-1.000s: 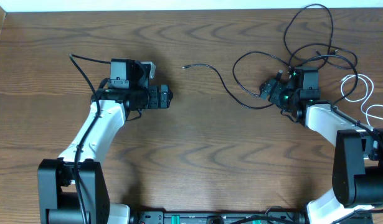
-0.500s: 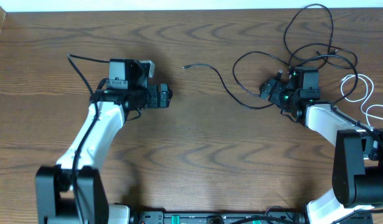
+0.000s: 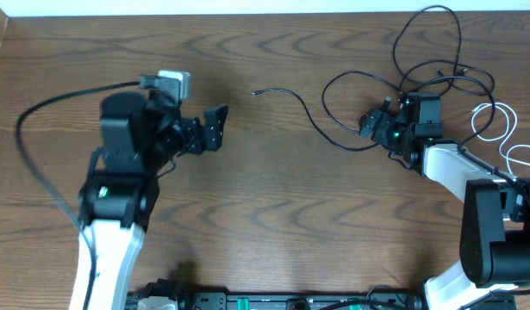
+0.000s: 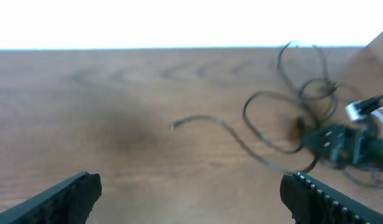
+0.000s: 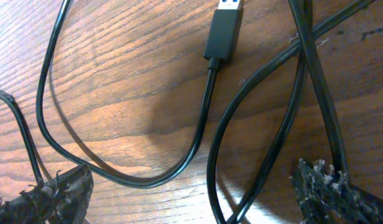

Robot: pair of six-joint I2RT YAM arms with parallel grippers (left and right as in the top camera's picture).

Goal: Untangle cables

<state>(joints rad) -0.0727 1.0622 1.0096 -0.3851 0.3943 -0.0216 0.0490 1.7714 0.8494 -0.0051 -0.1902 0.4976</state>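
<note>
Black cables (image 5: 225, 31) still tangled at table's (image 3: 273, 215) far right corner; left gripper (image 3: 215, 127) just lifted, right gripper (image 3: 374, 127) unmoved; both jaws spread, empty.

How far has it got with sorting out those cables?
Barely begun. Done: one black end trails clear toward the middle, and the white cable lies by the table's edge. In hand: nothing; both are open, the right gripper low over the knot, the left gripper raised. Left: the black cables cross in loops.
</note>
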